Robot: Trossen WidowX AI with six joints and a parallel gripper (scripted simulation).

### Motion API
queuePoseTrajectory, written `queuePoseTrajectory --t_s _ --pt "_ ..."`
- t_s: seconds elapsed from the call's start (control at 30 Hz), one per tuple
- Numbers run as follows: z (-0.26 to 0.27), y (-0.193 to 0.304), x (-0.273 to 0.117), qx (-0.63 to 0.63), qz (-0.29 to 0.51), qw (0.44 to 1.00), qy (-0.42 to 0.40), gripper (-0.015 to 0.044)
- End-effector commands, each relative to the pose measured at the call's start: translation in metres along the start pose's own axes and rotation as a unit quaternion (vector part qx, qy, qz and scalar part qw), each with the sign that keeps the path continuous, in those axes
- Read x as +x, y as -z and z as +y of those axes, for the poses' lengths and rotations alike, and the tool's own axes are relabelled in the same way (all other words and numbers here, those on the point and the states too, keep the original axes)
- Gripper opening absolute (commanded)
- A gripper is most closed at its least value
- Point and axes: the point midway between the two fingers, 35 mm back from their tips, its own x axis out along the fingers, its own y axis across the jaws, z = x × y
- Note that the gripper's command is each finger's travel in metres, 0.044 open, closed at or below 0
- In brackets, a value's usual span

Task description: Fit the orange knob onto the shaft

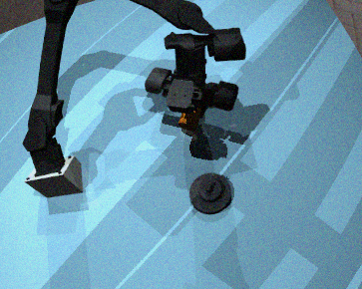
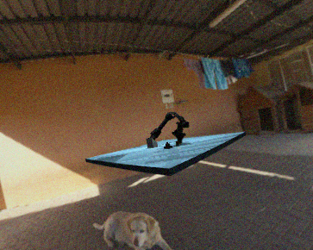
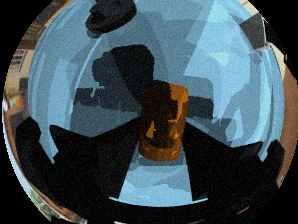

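The orange knob (image 1: 183,119) (image 3: 161,128) lies on the blue table, mostly hidden under my gripper in the top view. My gripper (image 1: 187,121) (image 3: 162,123) is down at the table and around the knob; the dark fingers flank it on both sides in the wrist view. The round dark pedestal (image 1: 211,192) (image 3: 111,14) with its short D-shaped shaft (image 1: 210,187) stands apart, nearer the front of the table and a little to the right of the gripper. In the exterior view the arm (image 2: 175,125) and the pedestal (image 2: 167,146) are tiny; the knob cannot be made out there.
The arm's base block (image 1: 55,176) stands at the left of the blue table (image 1: 297,199) (image 2: 162,159). The table's edges run across the two upper corners of the top view. A dog (image 2: 132,229) lies on the floor far below the table.
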Motion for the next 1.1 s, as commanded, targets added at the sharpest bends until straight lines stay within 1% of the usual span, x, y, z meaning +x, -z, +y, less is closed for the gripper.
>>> queuePoseTrajectory --t_s 0.0,0.53,1.07 --pt "-0.002 -0.005 -0.002 -0.002 0.036 0.999 0.001 0.0179" --pt "-0.001 -0.023 -0.005 -0.001 0.173 0.985 0.000 0.0179" --pt "-0.001 -0.041 -0.004 0.001 0.307 0.952 0.000 0.0179"
